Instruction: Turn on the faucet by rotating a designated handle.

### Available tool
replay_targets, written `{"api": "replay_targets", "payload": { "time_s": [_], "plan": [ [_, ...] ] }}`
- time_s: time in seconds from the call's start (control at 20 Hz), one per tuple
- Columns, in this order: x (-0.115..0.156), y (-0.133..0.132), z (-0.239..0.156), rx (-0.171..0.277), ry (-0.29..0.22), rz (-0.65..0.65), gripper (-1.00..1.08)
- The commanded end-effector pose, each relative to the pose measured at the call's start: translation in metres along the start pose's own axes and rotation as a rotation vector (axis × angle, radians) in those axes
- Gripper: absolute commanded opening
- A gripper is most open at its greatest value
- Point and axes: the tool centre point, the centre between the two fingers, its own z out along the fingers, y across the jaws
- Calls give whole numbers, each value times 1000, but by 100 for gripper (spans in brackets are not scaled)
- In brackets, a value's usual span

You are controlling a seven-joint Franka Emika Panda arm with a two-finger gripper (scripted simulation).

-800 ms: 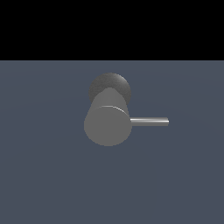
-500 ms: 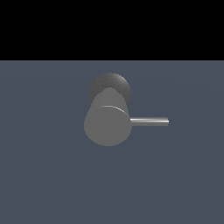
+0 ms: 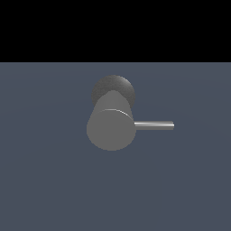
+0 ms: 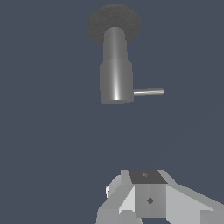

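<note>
The faucet (image 3: 111,128) is a thick matte grey cylinder with a darker rounded dome behind it, standing alone on the flat blue-grey floor. Its handle (image 3: 154,125), a thin shiny metal rod, sticks out level toward the exterior view's right. The wrist view shows the same faucet (image 4: 116,74) and handle (image 4: 148,92) from farther back. My gripper (image 4: 146,177) appears only as white and grey blocks at the picture's edge, well clear of the faucet and touching nothing. Its fingertips are cut off, so their spacing is unreadable. No arm or gripper shows in the exterior view.
The blue-grey floor (image 3: 54,180) stretches around the faucet in every direction, ending at a black band across the back. No other objects are visible.
</note>
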Motion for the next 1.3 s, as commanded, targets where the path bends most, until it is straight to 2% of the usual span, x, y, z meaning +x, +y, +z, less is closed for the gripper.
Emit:
{"api": "replay_targets", "payload": {
  "time_s": [0.0, 0.2, 0.4, 0.85, 1.25],
  "plan": [
    [1, 0, -5, 46, 25, -6, -100],
    [4, 0, -16, 151, 85, -20, -100],
    [8, 2, -33, 291, 169, -36, -100],
    [15, 26, -86, 670, 412, -54, -100],
    [21, 74, -127, 1003, 631, -20, -100]
  ]
}}
